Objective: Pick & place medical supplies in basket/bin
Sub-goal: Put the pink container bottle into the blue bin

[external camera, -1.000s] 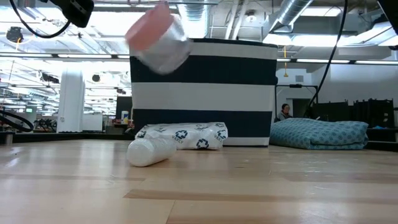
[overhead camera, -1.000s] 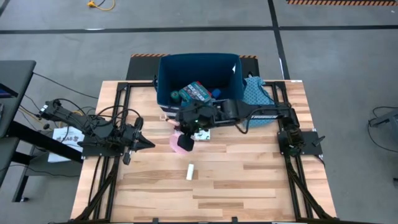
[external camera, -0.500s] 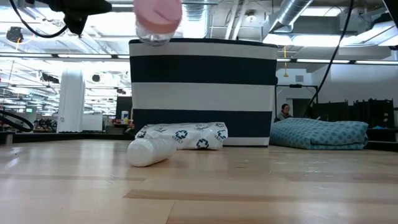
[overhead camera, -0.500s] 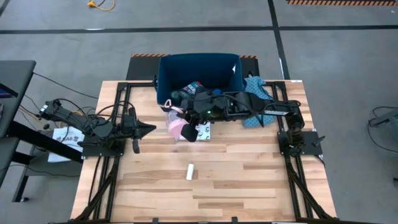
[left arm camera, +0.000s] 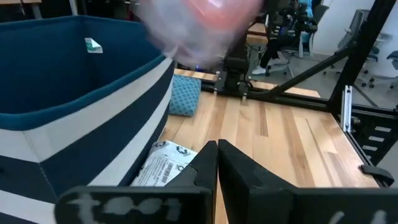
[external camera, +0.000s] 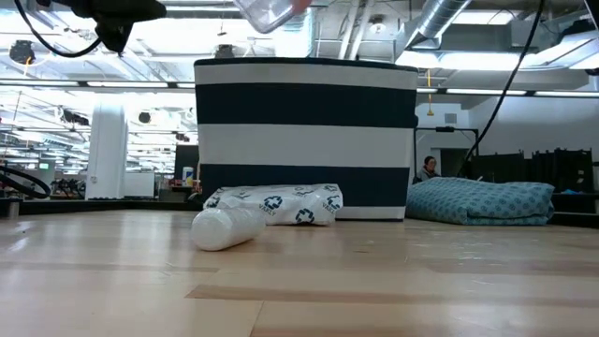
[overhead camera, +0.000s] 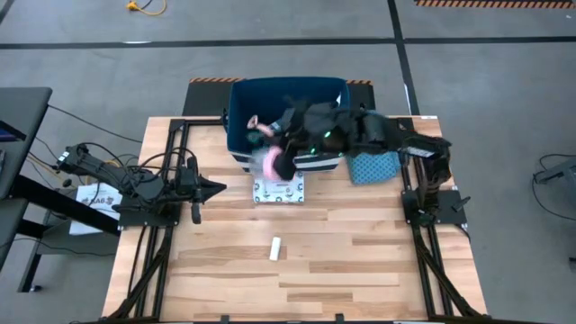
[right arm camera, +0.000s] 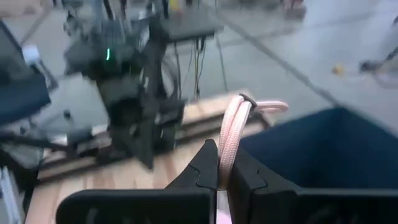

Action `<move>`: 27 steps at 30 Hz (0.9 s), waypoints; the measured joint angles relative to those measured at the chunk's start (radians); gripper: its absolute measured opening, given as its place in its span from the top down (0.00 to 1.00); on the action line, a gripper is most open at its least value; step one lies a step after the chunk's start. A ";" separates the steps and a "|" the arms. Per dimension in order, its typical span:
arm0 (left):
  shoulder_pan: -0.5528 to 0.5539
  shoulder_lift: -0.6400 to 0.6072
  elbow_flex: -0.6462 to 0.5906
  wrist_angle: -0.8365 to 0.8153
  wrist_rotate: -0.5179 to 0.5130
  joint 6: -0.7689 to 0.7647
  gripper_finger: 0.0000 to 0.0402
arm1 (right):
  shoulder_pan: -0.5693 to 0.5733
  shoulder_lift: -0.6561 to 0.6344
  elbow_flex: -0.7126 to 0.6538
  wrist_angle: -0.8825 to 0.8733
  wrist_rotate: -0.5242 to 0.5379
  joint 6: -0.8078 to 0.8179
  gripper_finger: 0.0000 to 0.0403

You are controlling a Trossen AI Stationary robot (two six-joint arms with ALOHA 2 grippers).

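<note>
Right gripper (overhead camera: 274, 162), clamped on the pink-lidded jar (overhead camera: 269, 159), hangs over the bin (overhead camera: 236, 108) mid-frame; white stick (overhead camera: 275, 248) and packet (overhead camera: 278, 189) remain below; left gripper (overhead camera: 216, 189) shut, empty.

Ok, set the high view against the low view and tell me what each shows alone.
Only the high view shows the right gripper shut on the pink round piece at the bin's front rim. Only the low view shows the ceiling. Both share the bin, teal-and-white packet and white stick.
</note>
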 joint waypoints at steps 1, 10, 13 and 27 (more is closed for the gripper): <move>0.000 0.000 0.000 -0.002 0.000 0.000 1.00 | -0.013 -0.013 0.000 0.001 0.000 -0.012 1.00; 0.000 0.000 0.000 0.002 -0.005 -0.003 1.00 | -0.183 -0.103 0.001 0.033 -0.086 -0.149 1.00; 0.000 0.000 0.000 0.003 -0.005 -0.009 1.00 | -0.259 -0.104 0.001 0.036 -0.158 -0.187 1.00; 0.001 0.000 0.000 0.000 -0.036 -0.008 1.00 | -0.553 0.005 -0.013 -0.063 -0.503 -0.302 1.00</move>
